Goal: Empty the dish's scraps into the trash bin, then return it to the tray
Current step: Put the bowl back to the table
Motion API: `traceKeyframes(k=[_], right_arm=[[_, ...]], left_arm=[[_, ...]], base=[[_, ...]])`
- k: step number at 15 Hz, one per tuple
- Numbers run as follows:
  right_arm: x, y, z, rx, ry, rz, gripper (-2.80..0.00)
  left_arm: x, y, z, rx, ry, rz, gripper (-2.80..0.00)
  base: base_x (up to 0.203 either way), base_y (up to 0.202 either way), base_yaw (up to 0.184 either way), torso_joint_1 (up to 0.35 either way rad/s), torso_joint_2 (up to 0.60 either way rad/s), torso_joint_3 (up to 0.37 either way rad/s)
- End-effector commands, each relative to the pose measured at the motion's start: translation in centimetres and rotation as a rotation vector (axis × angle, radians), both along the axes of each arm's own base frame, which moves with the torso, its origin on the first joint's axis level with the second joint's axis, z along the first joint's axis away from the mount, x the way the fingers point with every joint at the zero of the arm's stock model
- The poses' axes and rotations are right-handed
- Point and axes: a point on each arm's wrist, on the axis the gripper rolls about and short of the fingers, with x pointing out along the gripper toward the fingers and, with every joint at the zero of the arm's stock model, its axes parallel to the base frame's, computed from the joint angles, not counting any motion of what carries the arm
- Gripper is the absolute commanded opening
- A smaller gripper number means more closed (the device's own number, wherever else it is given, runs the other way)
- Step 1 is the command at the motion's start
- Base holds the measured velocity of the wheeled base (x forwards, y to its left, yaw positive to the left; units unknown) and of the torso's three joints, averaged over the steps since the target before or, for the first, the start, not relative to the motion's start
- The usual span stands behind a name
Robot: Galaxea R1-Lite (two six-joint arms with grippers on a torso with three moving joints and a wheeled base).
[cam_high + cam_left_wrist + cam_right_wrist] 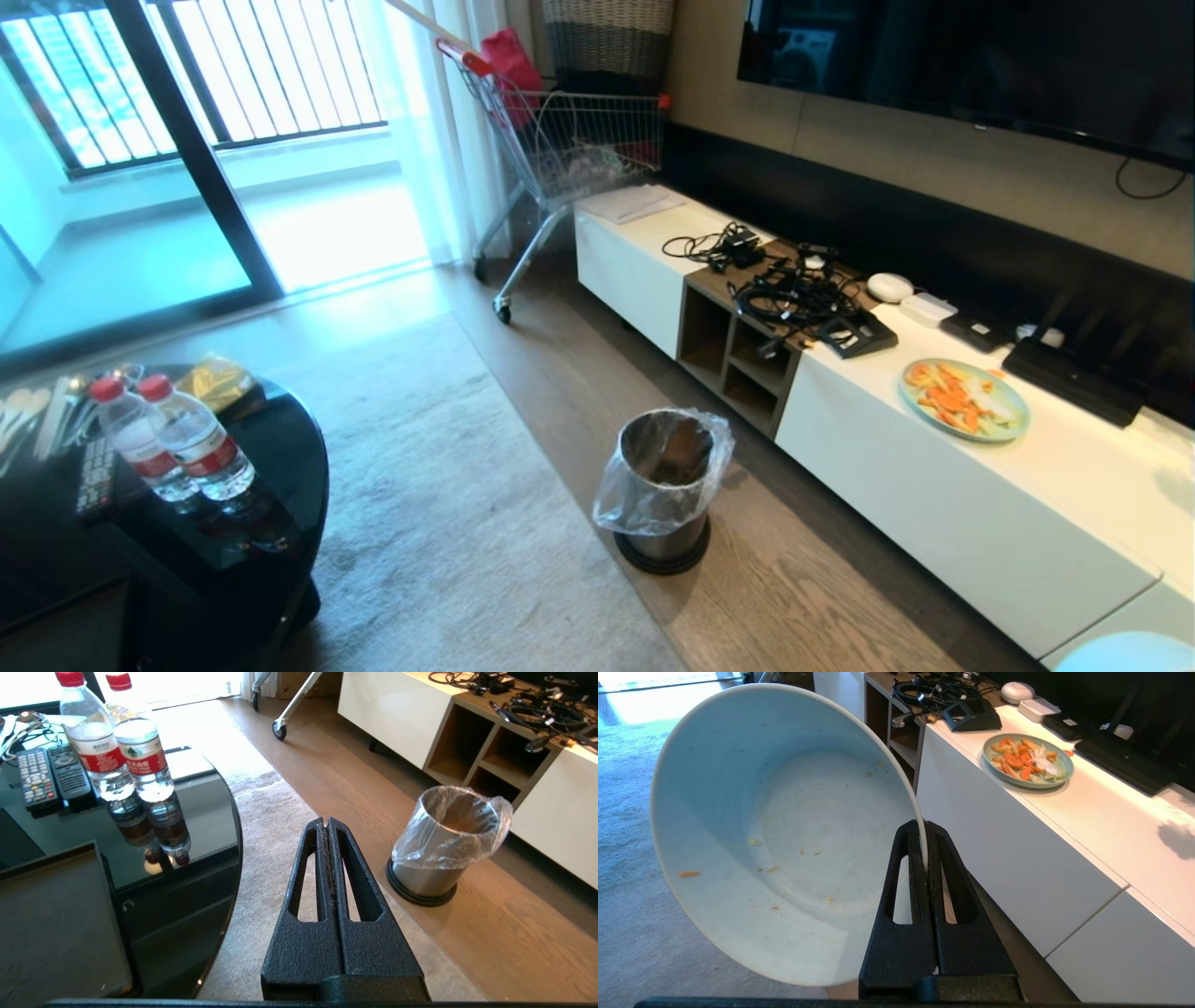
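My right gripper (923,823) is shut on the rim of the white dish (775,830), which hangs tipped on its side beside the white cabinet. The scraps are out of view; only crumbs and one orange fleck (689,874) cling inside the dish. The steel trash bin (665,485) with its clear liner stands on the wood floor, also in the left wrist view (444,849). A corner of the matte black tray (51,924) lies on the round table. My left gripper (326,820) is shut and empty above the rug between table and bin.
Two water bottles (173,439) and remotes (46,777) sit on the glossy black table (280,448). The long white cabinet (934,504) carries a pale-green plate of orange food (964,399) and tangled cables (794,294). A shopping cart (569,140) stands at the back.
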Motion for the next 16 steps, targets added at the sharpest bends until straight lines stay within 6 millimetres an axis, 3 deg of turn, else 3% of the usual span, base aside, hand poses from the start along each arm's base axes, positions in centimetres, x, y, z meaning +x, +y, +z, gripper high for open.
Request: traceKeyframes(k=[1, 12, 16], right_arm=[[0.01, 0.0, 0.0, -0.001, 0.002, 0.0, -2.8], [0.01, 0.0, 0.0, -0.001, 0.002, 0.001, -2.8], [0.01, 0.0, 0.0, -0.001, 0.002, 0.0, -2.8]], left_arm=[[0.0, 0.0, 0.01, -0.001, -0.001, 0.0, -2.8], [0.0, 0.0, 0.01, -0.001, -0.001, 0.0, -2.8], [0.0, 0.0, 0.01, -0.001, -0.001, 0.0, -2.8]], base=[[-0.185, 0.0, -0.003, -0.002, 0.0, 0.005], [-0.187, 0.0, -0.001, 0.003, 0.0, 0.001], [-0.048, 0.0, 0.0, 0.0, 0.0, 0.001]])
